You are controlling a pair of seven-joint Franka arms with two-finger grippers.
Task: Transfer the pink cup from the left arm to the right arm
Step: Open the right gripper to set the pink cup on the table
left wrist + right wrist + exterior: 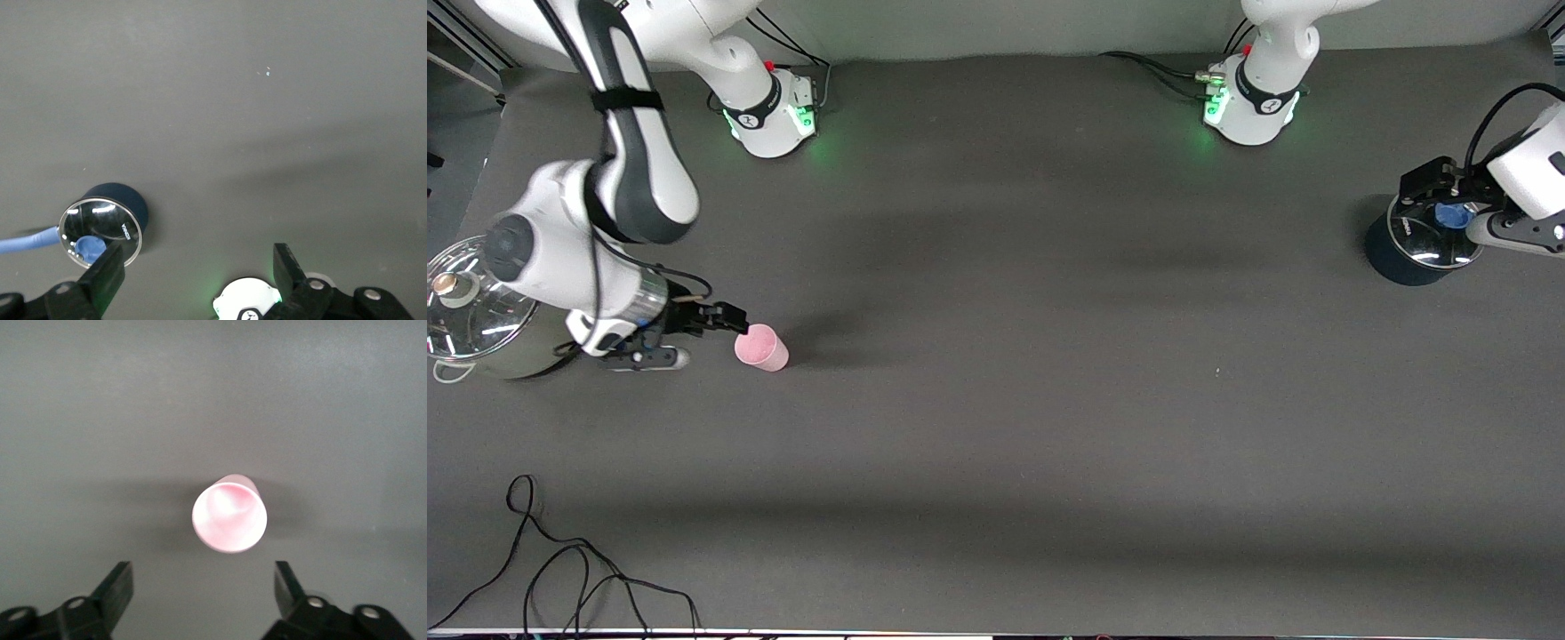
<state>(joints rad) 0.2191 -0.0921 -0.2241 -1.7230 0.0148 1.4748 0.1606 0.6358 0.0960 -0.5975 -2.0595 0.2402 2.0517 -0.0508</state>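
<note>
Cable [560, 569] nearest; we see cup [762, 348] upright just ahead of wide right gripper [694, 333], untouched; left gripper [1449, 200] wide over pot [1396, 258].

Cup [762, 348]: plain pale pink. Table [1049, 400]: dark grey. Pot [1418, 244]: dark navy, with blue knob and blue handle. Other pot [467, 316]: cream-white, clear lid. Cable [560, 569]: black. Arm bases: white, lit green.

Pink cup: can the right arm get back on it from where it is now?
Probably yes. The pink cup stands upright on the table, just ahead of the right gripper, whose jaws are open with nothing in them. No object lies between them. The left gripper waits over the dark lidded pot.
</note>
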